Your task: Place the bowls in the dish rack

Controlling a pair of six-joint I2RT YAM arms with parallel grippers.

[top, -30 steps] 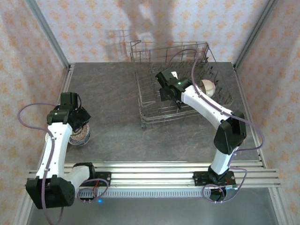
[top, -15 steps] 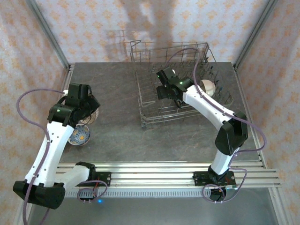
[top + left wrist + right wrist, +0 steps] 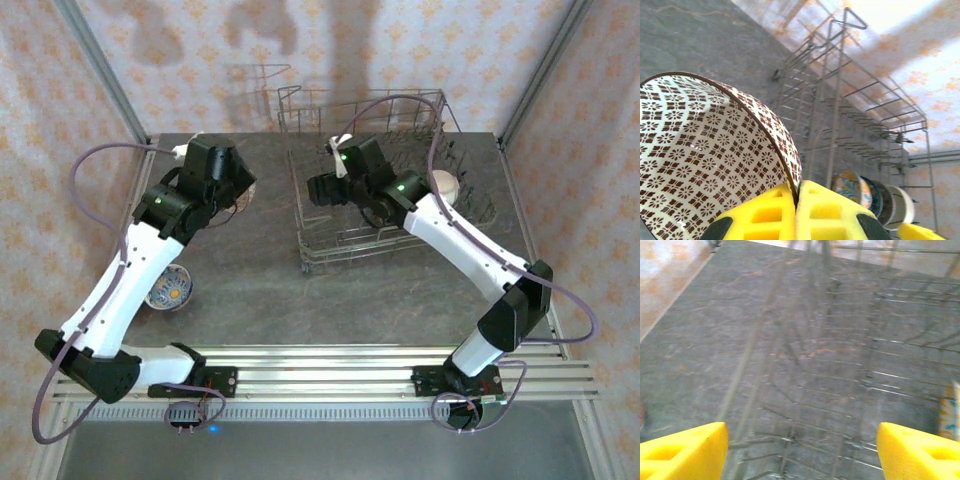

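Note:
My left gripper point(image 3: 796, 202) is shut on the rim of a brown-and-white patterned bowl point(image 3: 705, 155), one finger inside and one outside. It holds the bowl above the table left of the dish rack point(image 3: 385, 190), where the left gripper point(image 3: 228, 188) hangs. A multicolour bowl point(image 3: 167, 290) sits on the table at the left. The wire dish rack point(image 3: 840, 105) holds an orange-and-blue bowl point(image 3: 852, 187), a dark bowl point(image 3: 875, 197) and a cream bowl point(image 3: 900, 202) standing on edge. My right gripper point(image 3: 318, 188) hovers over the rack's left part, open, and nothing sits between the right gripper's point(image 3: 802, 455) fingers.
The rack's wire tines point(image 3: 865, 380) lie just below the right gripper. The rack's looped handle point(image 3: 290, 95) rises at its back left. Metal corner posts point(image 3: 100, 70) and papered walls close in the grey table point(image 3: 250, 270).
The left arm lifted the patterned bowl off the multicolour one and carried it back and right towards the rack. The right gripper shifted a little left and back over the rack.

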